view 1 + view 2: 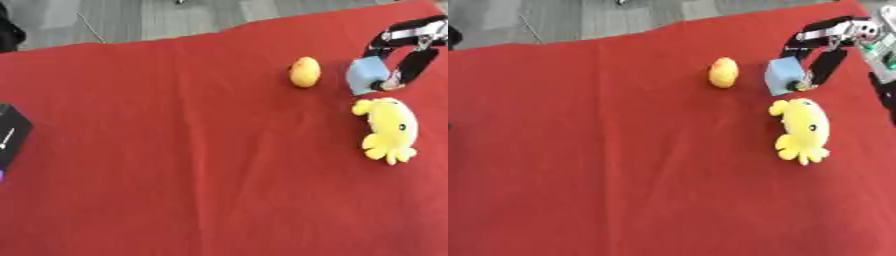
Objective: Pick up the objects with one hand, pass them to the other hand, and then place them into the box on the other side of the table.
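Red cloth covers the desk (201,165), and all three objects lie on it at the robot's right side. An orange-yellow rounded object (304,71) sits apart to the left of a pale blue block (366,75), and a yellow plush toy (389,129) with short arms lies just nearer than the block.

The right hand (398,70) reaches in from the upper right corner; its fingers curve down around the far side of the blue block and a fingertip touches the block's right edge — closing on it, by the look of things, though the block seems to rest on the cloth. The left hand shows in neither view.

A dark box (10,137) sits at the left edge of the desk, only partly in view. Nothing can be seen inside it from here, so my reading is that the task is at its very start — first pick under way, with the handover and all three placements left to do.
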